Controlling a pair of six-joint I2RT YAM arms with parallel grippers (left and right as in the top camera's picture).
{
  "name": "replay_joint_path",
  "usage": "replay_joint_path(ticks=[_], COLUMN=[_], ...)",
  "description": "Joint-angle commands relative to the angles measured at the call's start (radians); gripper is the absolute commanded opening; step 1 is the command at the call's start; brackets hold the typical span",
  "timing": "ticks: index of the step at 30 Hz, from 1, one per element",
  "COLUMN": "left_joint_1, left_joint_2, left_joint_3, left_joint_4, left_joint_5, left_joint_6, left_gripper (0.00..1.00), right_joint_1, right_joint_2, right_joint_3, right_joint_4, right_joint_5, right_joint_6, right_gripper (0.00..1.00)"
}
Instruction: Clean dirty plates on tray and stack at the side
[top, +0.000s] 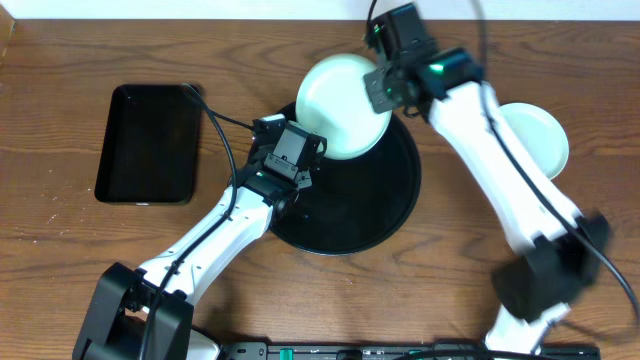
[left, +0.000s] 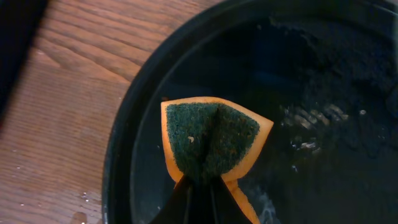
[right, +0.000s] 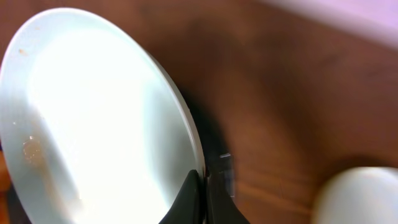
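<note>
My right gripper is shut on the rim of a pale mint plate, holding it tilted above the far edge of the round black tray. In the right wrist view the plate fills the left side, with a few small orange specks near its left edge, and the gripper pinches its rim. My left gripper is over the tray's left part, shut on a folded orange sponge with a green scouring face. The left gripper holds the sponge just above the wet tray floor.
Another pale plate lies on the wooden table to the right of the tray, seen blurred as a plate in the right wrist view. A rectangular black tray sits at the left. A cable runs past its corner from the left arm to the left gripper.
</note>
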Motion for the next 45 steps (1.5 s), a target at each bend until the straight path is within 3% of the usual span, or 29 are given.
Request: replay_joint_path(ticks=[1, 9, 23, 26, 31, 37, 45], left_joint_1=[0.004, 0.004, 0.004, 0.004, 0.004, 0.004, 0.004], left_joint_2=[0.008, 0.008, 0.008, 0.008, 0.008, 0.008, 0.008], left_joint_3=[-0.009, -0.009, -0.009, -0.009, -0.009, -0.009, -0.009], left_joint_4=[-0.002, -0.002, -0.002, -0.002, -0.002, -0.003, -0.002], left_joint_5=[0.026, 0.027, 0.027, 0.03, 0.032, 0.039, 0.039], left_joint_6=[-0.01, -0.01, -0.01, -0.01, -0.01, -0.011, -0.011], left_gripper=[0.08, 0.08, 0.08, 0.08, 0.08, 0.08, 0.08], right_joint_1=[0.067, 0.152, 0.174, 0.174, 0.151, 0.063, -0.178], right_joint_2=[-0.109, -0.159, -0.158, -0.158, -0.142, -0.099, -0.021], right_joint_3=[0.016, 0.015, 0.015, 0.015, 0.003, -0.021, -0.024], right_joint_4=[-0.017, -0.018, 0.013, -0.005, -0.056, -0.098, -0.174], right_joint_5=[0.265, 0.615, 0.665, 0.584, 0.273, 0.183, -0.135], right_joint_6=[-0.083, -0.172, -0.232, -0.22, -0.171, -0.035, 0.06], right_gripper=[0.01, 0.01, 0.01, 0.01, 0.01, 0.02, 0.35])
